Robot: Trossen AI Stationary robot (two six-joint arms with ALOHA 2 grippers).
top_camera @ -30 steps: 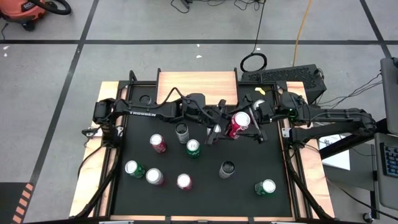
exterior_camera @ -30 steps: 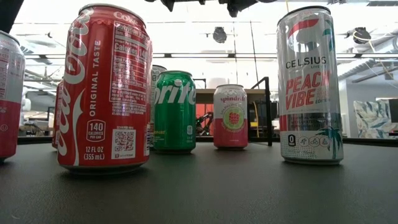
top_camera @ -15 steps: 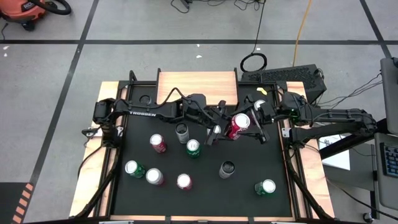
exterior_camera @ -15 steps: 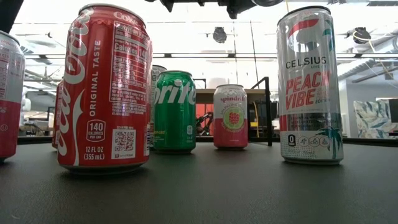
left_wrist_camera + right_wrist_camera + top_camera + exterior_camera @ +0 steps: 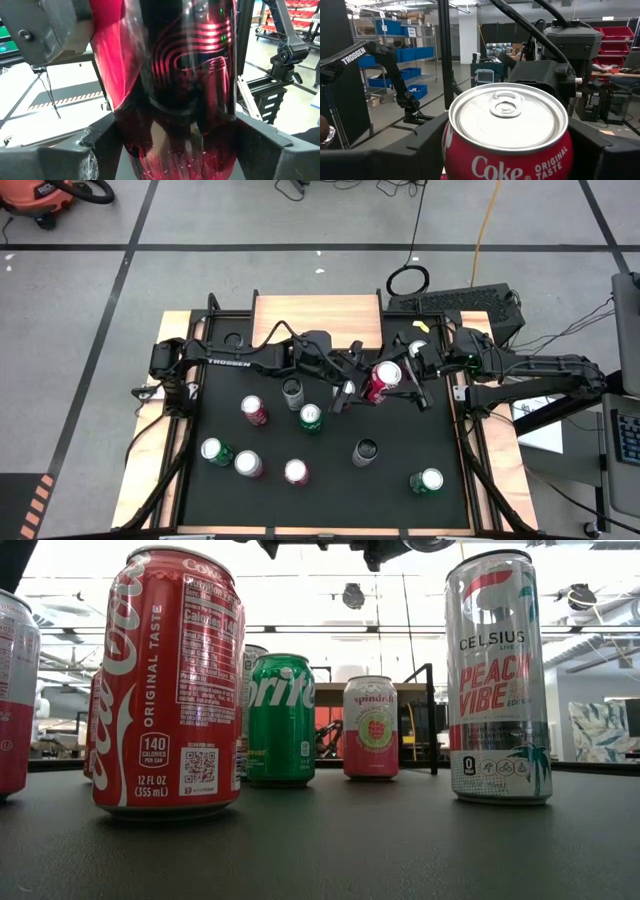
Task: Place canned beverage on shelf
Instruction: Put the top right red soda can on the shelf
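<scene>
Overhead, a black mat (image 5: 330, 450) covers the worktop, and both arms meet just above the frame's centre. Between them a red Coke can (image 5: 383, 380) is held tilted, its silver top facing up. The left claw (image 5: 352, 388) reaches in from the left and the right claw (image 5: 408, 383) from the right, one on each side of the can. The shelf (image 5: 317, 315), a wood-topped platform, sits at the upper middle, just behind the arms, with nothing on it. Eight more cans stand scattered across the mat below.

From worktop height, a large red Coca-Cola can (image 5: 168, 680) fills the left, a tall Celsius can (image 5: 497, 675) stands at right, and a green Sprite can (image 5: 281, 718) and a pink Spindrift can (image 5: 370, 727) stand farther back at centre.

Seen from the left wrist, the can's dark red side fills the frame, pressed between both dark fingers (image 5: 65, 152): the left claw grips it.

Seen from the right wrist, the can's silver top sits at centre, between this claw's spread fingers (image 5: 420, 145); whether they touch the can I cannot tell.
</scene>
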